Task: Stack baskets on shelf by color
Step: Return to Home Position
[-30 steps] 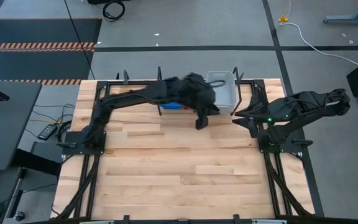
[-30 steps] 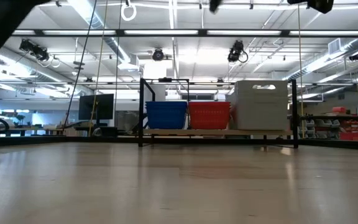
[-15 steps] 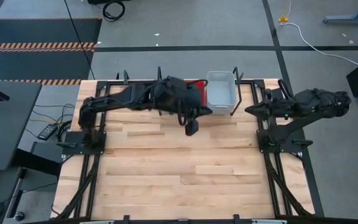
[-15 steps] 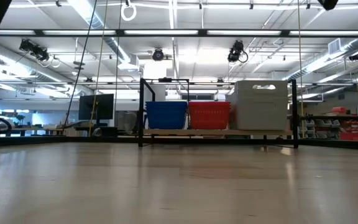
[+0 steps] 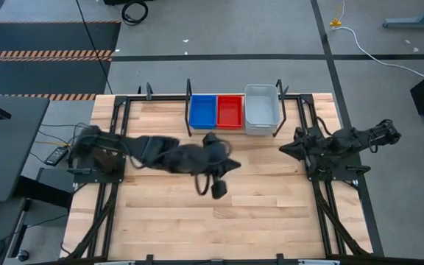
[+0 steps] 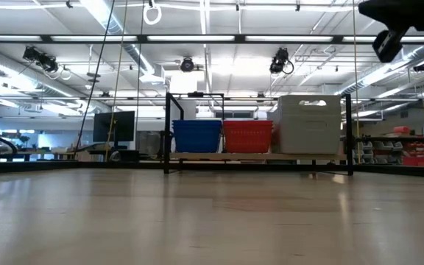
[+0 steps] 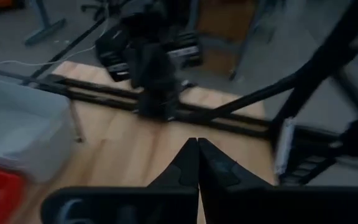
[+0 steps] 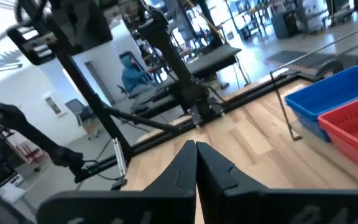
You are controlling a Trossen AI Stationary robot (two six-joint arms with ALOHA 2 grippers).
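**Both arms raised and empty; baskets sorted on the shelf**

The left arm (image 5: 153, 153) reaches out high above the worktop (image 5: 271, 213), running from its base at the left edge toward the middle. The left pincer (image 5: 217, 187) hangs over bare wood, well apart from the shelf. In the left wrist view its two fingers (image 7: 182, 169) press flat against each other with nothing between them.

The right arm (image 5: 344, 138) is folded over its own base at the right edge. The right pincer (image 5: 285, 147) points inward, near the shelf's right end but not touching it. Its fingers (image 8: 182, 169) likewise meet tip to tip and grip nothing.

The shelf (image 6: 166, 132) stands along the far edge of the worktop, its thin black posts rising from a pale plank. Three colours sit on it in a row, close side by side:
- The blue baskets (image 5: 202, 111) are on the left.
- The red baskets (image 5: 230, 111) are in the middle.
- The grey-white baskets (image 5: 261, 109) are on the right.

Seen level from the low view, blue and red reach the same height. The grey-white pile is wider and taller, with a handle slot near its top. Each colour seems to be a nested pile, though the number of baskets in it cannot be counted.
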